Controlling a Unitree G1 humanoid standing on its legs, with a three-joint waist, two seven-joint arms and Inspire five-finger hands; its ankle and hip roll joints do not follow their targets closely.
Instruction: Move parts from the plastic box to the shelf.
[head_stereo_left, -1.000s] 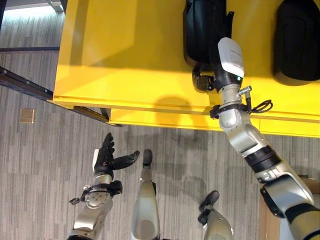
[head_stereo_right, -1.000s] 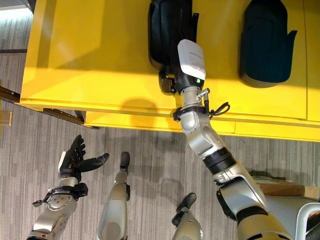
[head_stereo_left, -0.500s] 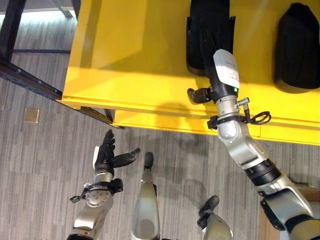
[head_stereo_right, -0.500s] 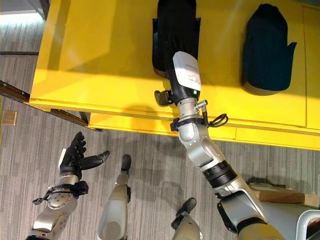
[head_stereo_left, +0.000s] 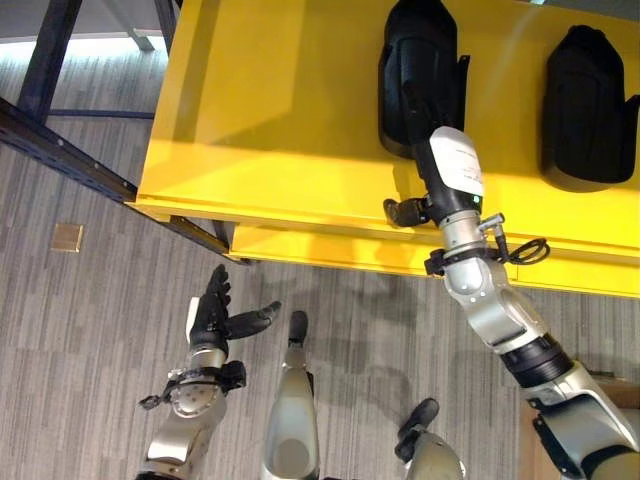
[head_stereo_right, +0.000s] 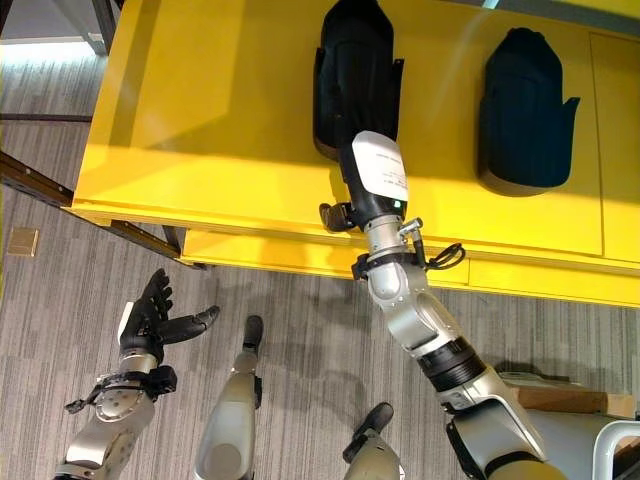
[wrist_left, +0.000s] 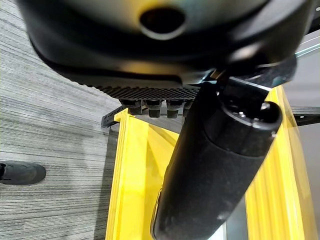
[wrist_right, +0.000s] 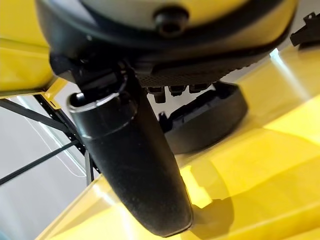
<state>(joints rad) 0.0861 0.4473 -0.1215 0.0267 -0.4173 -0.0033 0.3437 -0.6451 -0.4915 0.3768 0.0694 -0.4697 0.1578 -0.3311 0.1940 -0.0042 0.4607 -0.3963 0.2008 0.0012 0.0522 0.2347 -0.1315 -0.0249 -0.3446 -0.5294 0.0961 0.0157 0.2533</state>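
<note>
Nearest me, short of the shelf's (head_stereo_left: 280, 120) front lip and well clear of it, my left hand (head_stereo_left: 212, 318) hangs over the grey floor (head_stereo_left: 80, 330), fingers straight and spread, thumb out, holding nothing.

Past the lip, my right hand (head_stereo_right: 352, 195) reaches onto the yellow surface. Its thumb (head_stereo_right: 334, 216) sticks out to the left, along the lip. The fingers run up against the near end of a black part (head_stereo_right: 356, 75) lying on the shelf. The right wrist view shows that part's dark rim just beyond my fingers, but whether they are curled on it or resting straight against it I cannot tell.

Farther along the shelf, to the right of this part and well apart from it, a second black part (head_stereo_right: 524, 105) lies the same way up. The plastic box is not in sight.

Judgement: this is the set-down step. To do it well, the part should sit flat, well back from the lip, square with its neighbour. Loosen the fingers fully before drawing back, then pull straight toward the lip and low, so nothing drags or tips.
</note>
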